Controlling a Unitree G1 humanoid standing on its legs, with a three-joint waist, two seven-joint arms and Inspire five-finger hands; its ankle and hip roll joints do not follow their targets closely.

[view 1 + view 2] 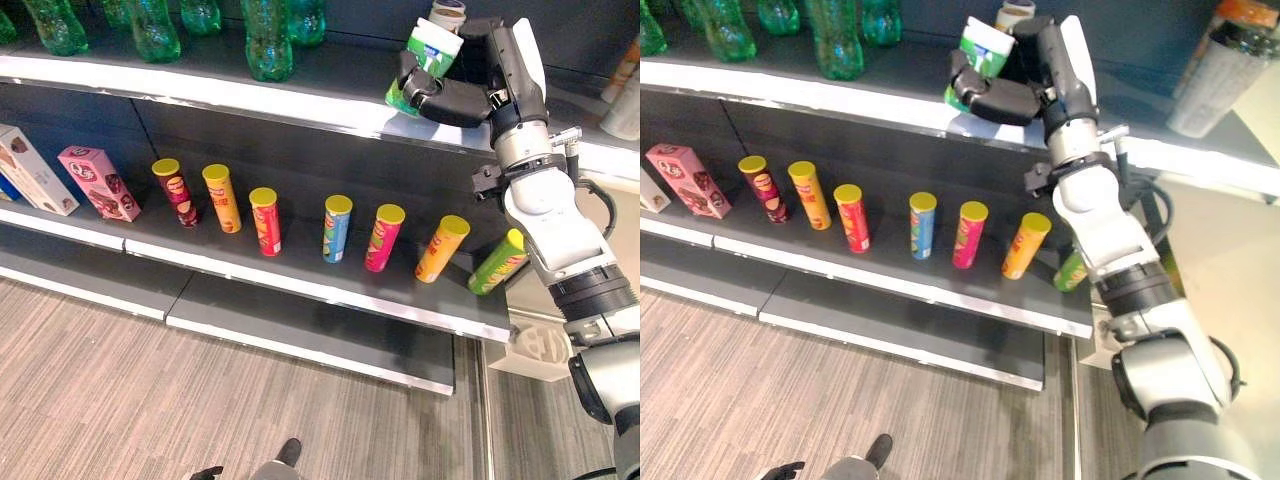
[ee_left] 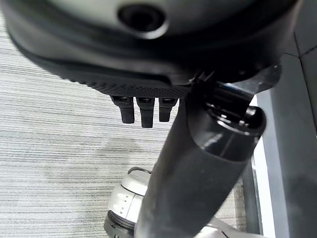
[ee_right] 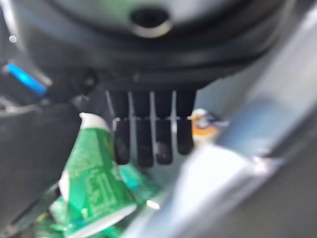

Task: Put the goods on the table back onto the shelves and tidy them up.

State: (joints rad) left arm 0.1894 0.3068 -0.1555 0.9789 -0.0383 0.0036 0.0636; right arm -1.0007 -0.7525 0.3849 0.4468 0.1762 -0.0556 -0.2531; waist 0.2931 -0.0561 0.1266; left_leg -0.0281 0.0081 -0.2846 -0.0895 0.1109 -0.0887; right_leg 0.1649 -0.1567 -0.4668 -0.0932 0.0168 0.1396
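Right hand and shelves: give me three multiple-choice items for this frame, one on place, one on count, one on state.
1. Where is the green-and-white cup?
A. on the floor
B. at the upper shelf's front edge
C. among the cans below

2. How many yellow-lidded cans stand on the lower shelf?
A. four
B. seven
C. ten

3. What is the right hand doing?
A. hanging open
B. curled, holding nothing
C. curled round the cup

Answers:
1 B: the green-and-white cup sits over the upper shelf edge.
2 B: seven yellow-lidded cans line the lower shelf.
3 C: the right hand has its fingers wrapped round the cup.
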